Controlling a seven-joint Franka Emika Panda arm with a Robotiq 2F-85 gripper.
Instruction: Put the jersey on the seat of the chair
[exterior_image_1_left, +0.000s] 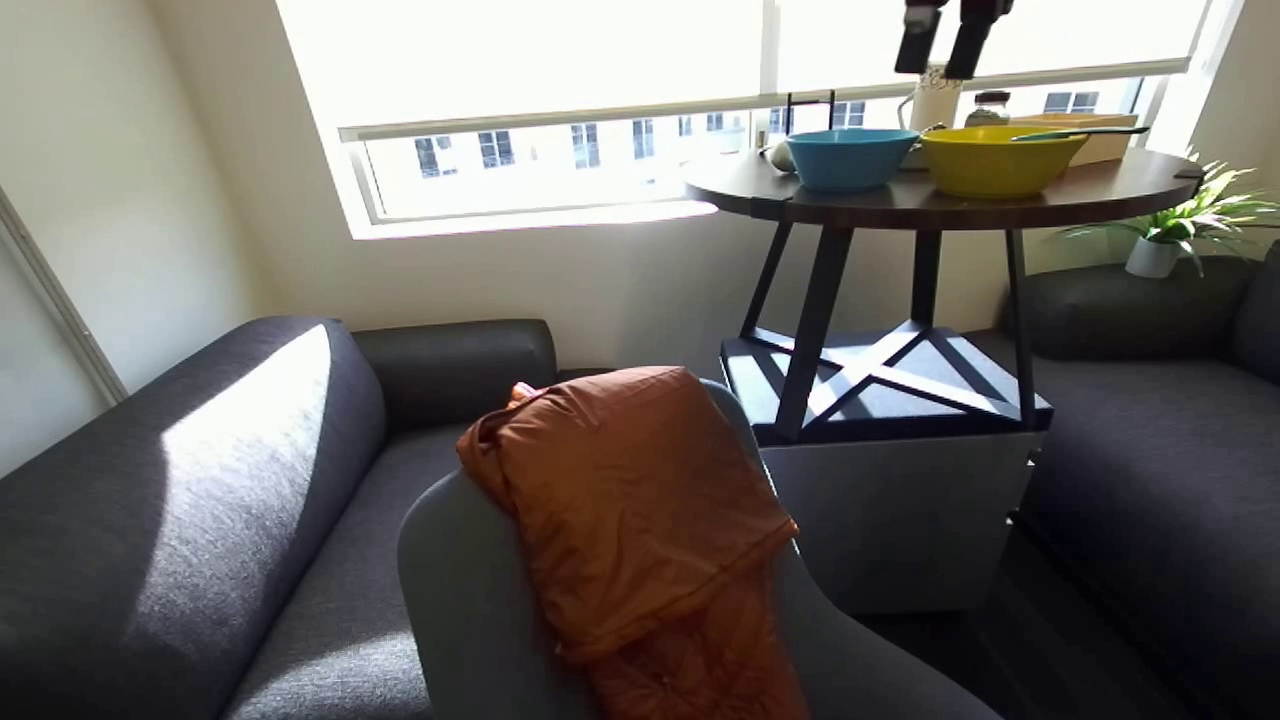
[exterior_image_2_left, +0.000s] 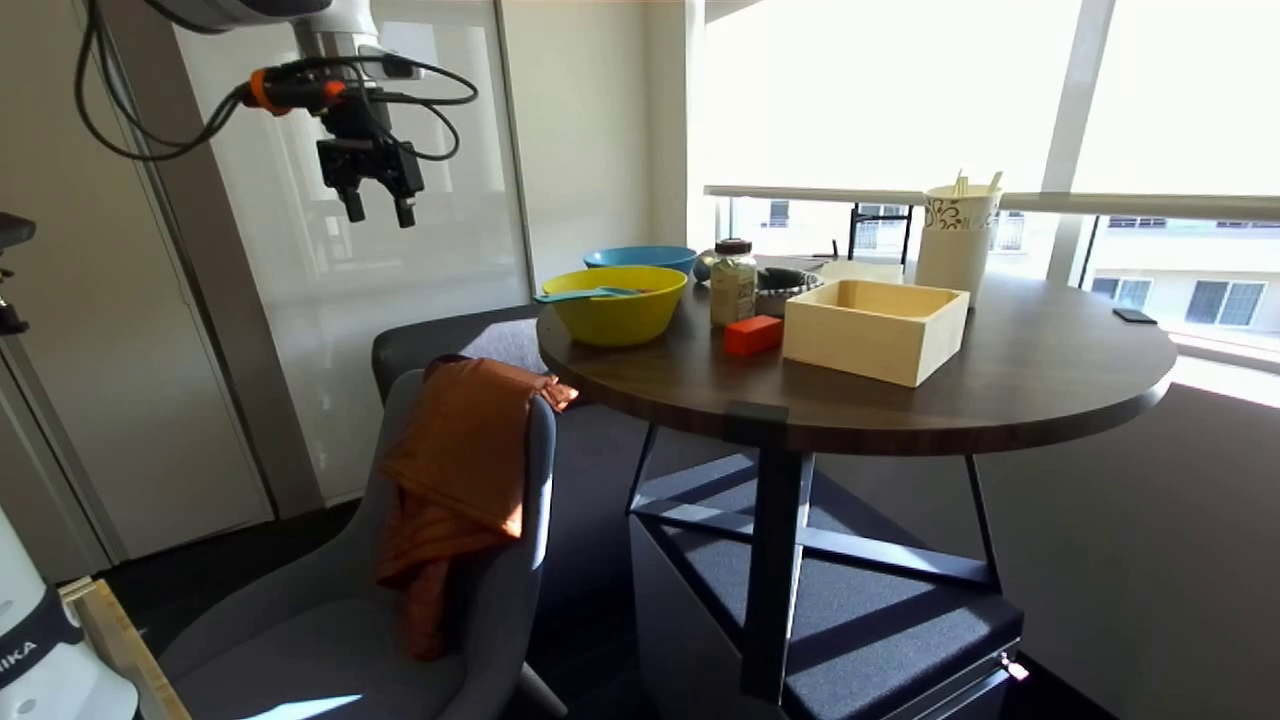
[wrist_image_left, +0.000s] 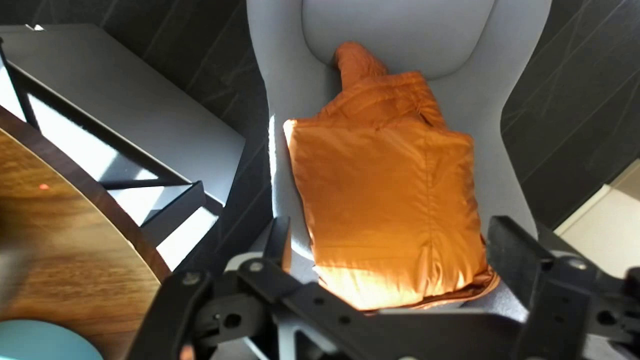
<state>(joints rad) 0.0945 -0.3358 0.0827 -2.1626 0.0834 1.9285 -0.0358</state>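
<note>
claw (exterior_image_2_left: 380, 212): spread super wide, nothing in it, hanging up high well clear of the jersey (wrist_image_left: 380, 185)
jersey: slung over the back of the chair (exterior_image_1_left: 470, 590), one end dangling toward the seat (exterior_image_2_left: 300, 640)
table (exterior_image_2_left: 1040, 370): right of the chair in both exterior views
</note>
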